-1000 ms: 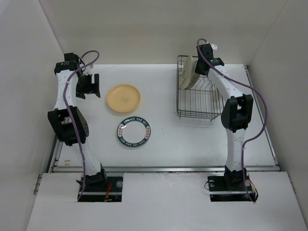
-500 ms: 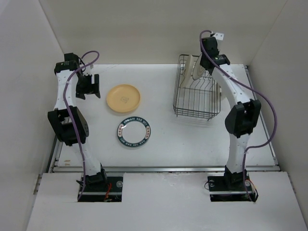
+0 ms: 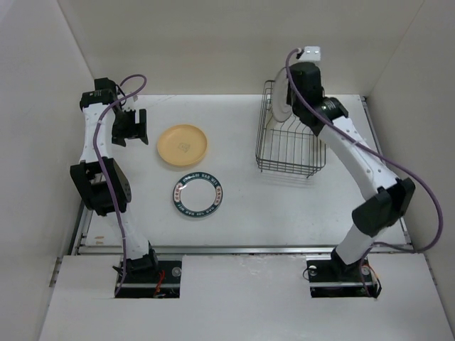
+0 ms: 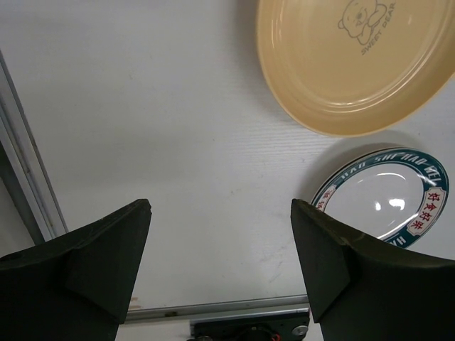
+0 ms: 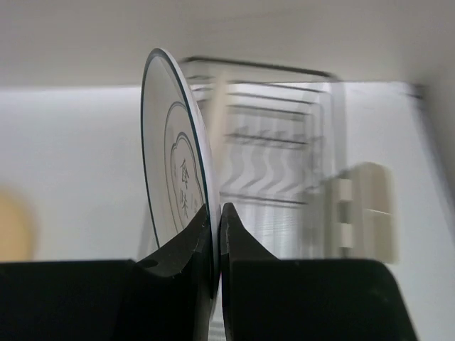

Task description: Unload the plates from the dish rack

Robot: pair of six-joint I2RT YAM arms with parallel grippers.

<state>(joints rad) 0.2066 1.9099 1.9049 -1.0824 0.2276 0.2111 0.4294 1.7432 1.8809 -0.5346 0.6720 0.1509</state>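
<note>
**Ana:** Where does the unloading stand?

**Ben:** Two plates lie flat on the table [image 3: 242, 213]. One is the yellow-orange plate [image 3: 183, 145]; the teal-rimmed plate [image 3: 197, 196] sits near it on the arms' side. The right hand [image 5: 215, 213] is pinched tight on the rim of the white ringed plate [image 5: 174, 160], which it holds on edge at the far left corner of the dish rack [image 3: 288, 153].

**Ana:** Is that plate clear of the wires?

**Ben:** That cannot be told. The fingers hide its lower edge in the wrist view, and the overhead view is too small to settle it.

**Ana:** So how should the robot finish this step?

**Ben:** It should probably lift straight up, with the plate in line with the dividers, until the rim passes the top wire. Only then should it swing left toward bare table beside the other two. The grip is a narrow bite on the rim, so slow travel would help stop the plate pivoting. It should tip the plate flat low over the table and then let go.

**Ana:** And the left hand [image 4: 220, 256]?

**Ben:** Its jaws are spread wide and hold nothing. It hovers above the table beside the yellow-orange plate, well apart from the rack.

**Ana:** Is anything left in the rack?

**Ben:** A pale upright shape [image 5: 220, 121] behind the held plate may be another plate, but it is too blurred to say.
</note>
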